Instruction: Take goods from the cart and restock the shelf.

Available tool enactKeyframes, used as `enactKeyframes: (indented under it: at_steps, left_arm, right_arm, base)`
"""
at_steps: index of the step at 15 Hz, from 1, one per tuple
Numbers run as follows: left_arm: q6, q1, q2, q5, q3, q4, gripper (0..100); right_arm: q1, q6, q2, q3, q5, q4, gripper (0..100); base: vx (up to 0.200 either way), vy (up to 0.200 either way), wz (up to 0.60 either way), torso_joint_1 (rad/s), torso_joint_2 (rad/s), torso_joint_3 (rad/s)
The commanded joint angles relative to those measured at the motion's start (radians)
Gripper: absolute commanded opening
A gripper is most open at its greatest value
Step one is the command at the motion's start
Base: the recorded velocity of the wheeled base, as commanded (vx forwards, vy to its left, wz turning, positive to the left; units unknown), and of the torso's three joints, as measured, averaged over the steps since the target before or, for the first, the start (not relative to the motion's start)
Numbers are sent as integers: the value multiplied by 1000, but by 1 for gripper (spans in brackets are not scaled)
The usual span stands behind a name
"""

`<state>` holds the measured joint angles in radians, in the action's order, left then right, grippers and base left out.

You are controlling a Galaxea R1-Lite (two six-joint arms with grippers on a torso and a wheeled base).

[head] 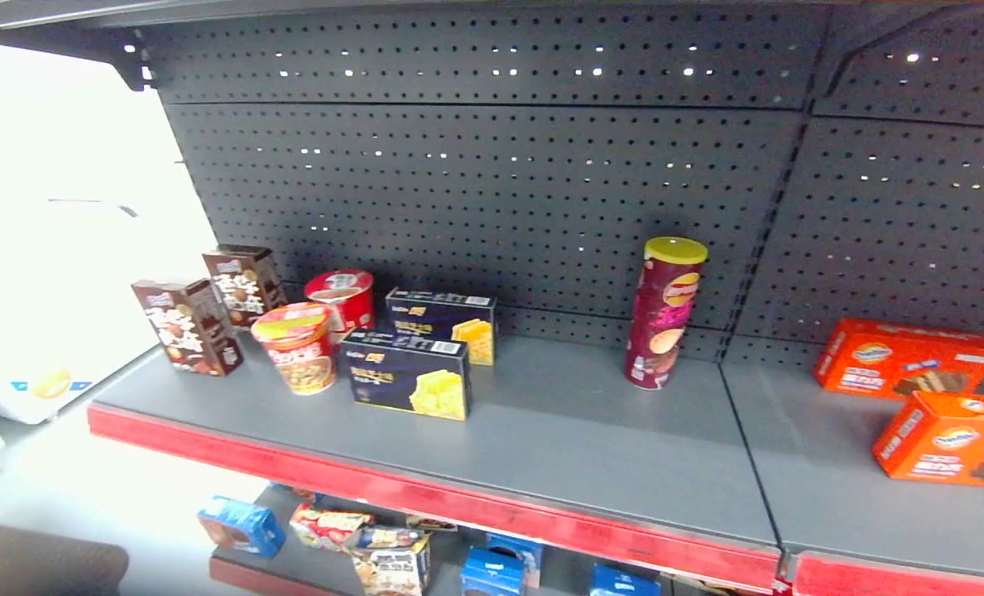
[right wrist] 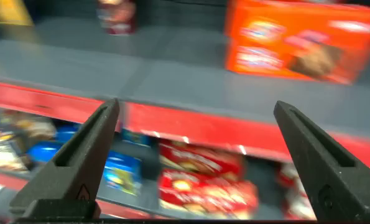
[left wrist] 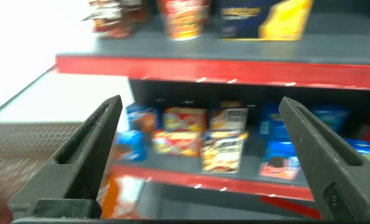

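Grey shelf [head: 558, 430] with a red front lip, straight ahead and partly stocked.

- At its left end stand two brown boxes [head: 187, 326], one behind the other.
- Just beside them are two cup noodles [head: 300, 346], then two dark blue boxes [head: 409, 374], all upright in front-and-back pairs.
- A maroon crisp tube [head: 664, 313] with a yellow lid stands alone near the black pegboard back [head: 492, 182], well apart from the boxes.
- On the next bay to the right lie two orange boxes [head: 905, 360].
- The lower shelf [head: 293, 563] holds blue and mixed packets.

Left gripper [left wrist: 199, 102]: jaws spread wide, nothing between them, facing the lower shelf's packets, below the red lip.

Right gripper [right wrist: 196, 104]: jaws also spread wide and holding nothing, level with the red lip, with an orange box beyond it.
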<state>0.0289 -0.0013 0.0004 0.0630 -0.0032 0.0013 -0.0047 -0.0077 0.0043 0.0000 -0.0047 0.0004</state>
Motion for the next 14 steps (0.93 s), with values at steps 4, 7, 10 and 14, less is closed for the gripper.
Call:
enactKeyframes:
  at_steps: [4, 7, 10, 14]
  left_arm:
    - [0, 0, 0, 1, 0, 0, 100]
    - [0, 0, 0, 1, 0, 0, 100]
    - [2, 0, 0, 1, 0, 0, 100]
    - [2, 0, 0, 1, 0, 0, 100]
  right_arm:
    - [2, 0, 2, 0, 0, 0, 100]
    - [0, 0, 2, 0, 0, 0, 100]
    - [0, 0, 2, 0, 0, 1, 100]
    - [0, 2, 2, 0, 0, 1, 100]
  base:
    - [0, 0, 600, 5, 2, 0]
    - [0, 0, 600, 2, 2, 1]
    - [0, 0, 600, -1, -1, 2]
    - [0, 0, 600, 2, 2, -1]
